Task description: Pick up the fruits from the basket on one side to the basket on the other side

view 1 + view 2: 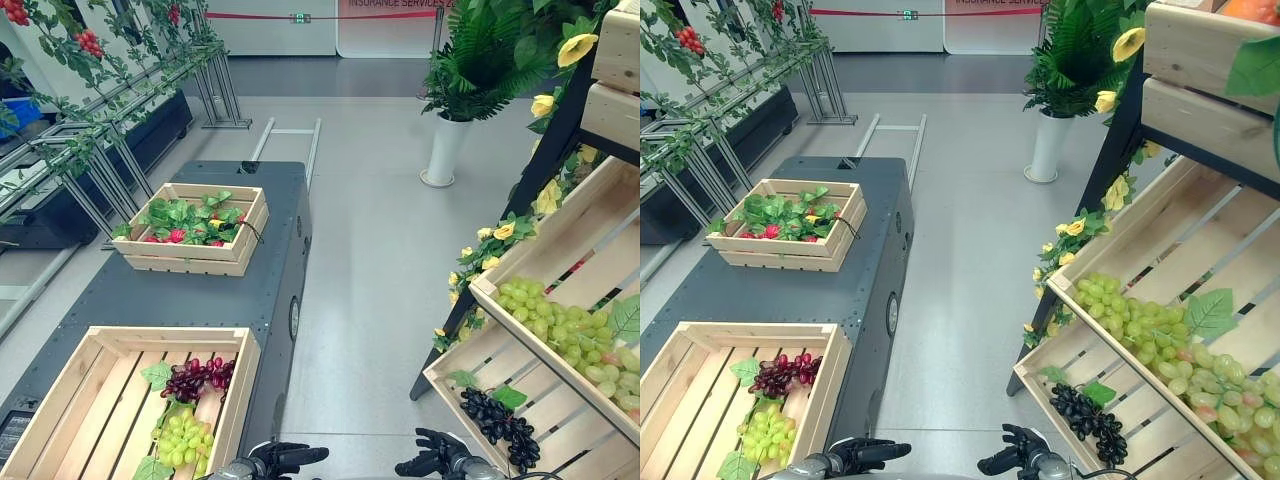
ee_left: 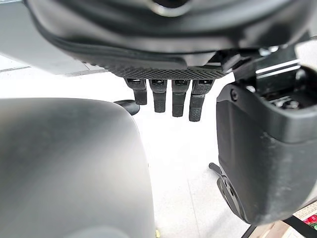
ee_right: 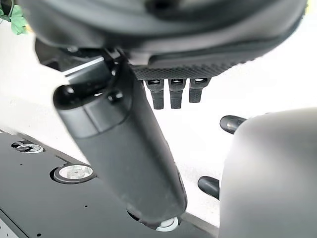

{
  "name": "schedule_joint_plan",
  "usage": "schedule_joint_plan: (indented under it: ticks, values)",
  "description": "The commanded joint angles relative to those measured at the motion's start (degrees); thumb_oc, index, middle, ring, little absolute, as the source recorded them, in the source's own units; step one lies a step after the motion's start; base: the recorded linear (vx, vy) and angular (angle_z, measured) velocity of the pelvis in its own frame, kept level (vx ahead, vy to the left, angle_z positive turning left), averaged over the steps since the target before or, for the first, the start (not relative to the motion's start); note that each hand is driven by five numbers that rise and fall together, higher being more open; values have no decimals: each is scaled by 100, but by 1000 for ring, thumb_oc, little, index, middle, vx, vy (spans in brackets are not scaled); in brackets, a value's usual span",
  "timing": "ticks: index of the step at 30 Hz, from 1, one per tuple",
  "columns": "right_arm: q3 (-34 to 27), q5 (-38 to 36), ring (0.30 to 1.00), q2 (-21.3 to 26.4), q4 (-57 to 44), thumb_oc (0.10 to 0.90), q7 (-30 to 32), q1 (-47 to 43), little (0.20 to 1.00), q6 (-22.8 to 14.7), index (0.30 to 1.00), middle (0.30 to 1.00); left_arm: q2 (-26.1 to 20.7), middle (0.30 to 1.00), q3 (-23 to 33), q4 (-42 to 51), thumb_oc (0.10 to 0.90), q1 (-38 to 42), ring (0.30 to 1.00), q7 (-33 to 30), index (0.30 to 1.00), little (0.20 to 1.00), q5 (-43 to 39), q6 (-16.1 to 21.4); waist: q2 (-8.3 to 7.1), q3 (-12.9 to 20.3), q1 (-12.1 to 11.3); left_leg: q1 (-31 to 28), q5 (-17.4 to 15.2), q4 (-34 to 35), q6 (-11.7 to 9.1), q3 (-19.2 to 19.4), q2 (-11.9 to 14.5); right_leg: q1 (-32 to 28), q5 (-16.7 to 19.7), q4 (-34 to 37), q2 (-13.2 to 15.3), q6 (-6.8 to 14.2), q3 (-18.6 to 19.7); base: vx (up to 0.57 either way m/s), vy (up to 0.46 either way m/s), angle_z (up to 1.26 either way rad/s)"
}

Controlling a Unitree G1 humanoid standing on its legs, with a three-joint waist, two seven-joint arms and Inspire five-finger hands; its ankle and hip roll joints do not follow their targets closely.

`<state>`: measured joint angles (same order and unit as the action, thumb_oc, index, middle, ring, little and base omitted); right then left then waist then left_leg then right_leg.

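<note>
Now my left hand (image 1: pixel 283 459) and right hand (image 1: pixel 430 460) hover low with fingers loose and straight, holding nothing. The black grapes (image 1: pixel 498 418) lie in the lower shelf crate (image 1: pixel 452 352), just ahead and outward of my right hand, so I judge them the nearest pick. I'd come down over the bunch and close gently round the whole cluster. The wooden crate (image 1: pixel 240 400) beside my left hand looks ready to receive it.
</note>
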<state>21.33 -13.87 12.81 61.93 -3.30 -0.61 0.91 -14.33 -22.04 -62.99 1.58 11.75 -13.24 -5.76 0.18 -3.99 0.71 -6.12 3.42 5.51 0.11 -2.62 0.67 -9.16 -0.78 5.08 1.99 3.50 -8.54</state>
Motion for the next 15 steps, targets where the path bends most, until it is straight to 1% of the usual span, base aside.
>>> schedule_joint_plan:
  ticks: [1,4,6,8,10,13,14,15]
  values:
    - [186,71,900,0,168,800,-182,-356,900,-127,900,900,147,900,-113,-153,800,403,900,77,900,900,-11,183,15,-152,-156,-55,-560,-51,73,324,-249,273,-78,-201,47,98,47,164,-96,45]
    - [197,65,900,-5,165,800,-175,-364,900,-111,900,900,148,900,-106,-190,800,402,900,111,900,900,-1,282,19,-148,-156,-58,-561,-51,68,309,-251,266,-80,-196,47,94,35,0,0,0]
    - [184,47,900,8,155,800,-174,-344,900,-113,900,900,128,900,-125,-163,800,400,900,308,900,900,162,392,24,-141,-149,-57,-555,-51,63,312,-251,270,-81,-206,47,98,40,0,0,0]
    - [203,34,900,21,128,800,-181,-364,900,-64,900,900,107,900,-175,-79,800,415,900,374,900,900,86,496,37,-150,-137,-56,-552,-51,57,311,-246,278,-82,-213,39,95,57,0,0,0]
    - [207,50,900,45,96,800,-190,-367,900,-23,900,900,85,900,-168,47,800,437,900,331,900,900,149,709,51,-154,-132,-58,-558,-51,56,304,-250,278,-83,-206,36,93,65,0,0,0]
    - [249,13,900,140,-80,800,-201,-361,900,89,900,900,-176,900,-378,827,800,516,900,264,900,900,687,1077,78,-192,-126,-37,-537,-51,31,324,-237,308,-80,-225,35,97,81,0,0,0]
    - [254,8,900,182,-135,800,-215,-363,900,122,900,900,-286,900,-449,1103,800,539,900,220,900,900,743,1139,91,-208,-122,-29,-529,-51,28,327,-234,319,-81,-235,33,97,87,0,0,0]
    - [259,0,900,229,-196,800,-228,-362,900,156,900,900,-415,900,-499,1448,800,565,900,171,900,900,756,1105,107,-226,-122,-20,-520,-51,30,325,-233,331,-82,-245,31,95,93,0,0,0]
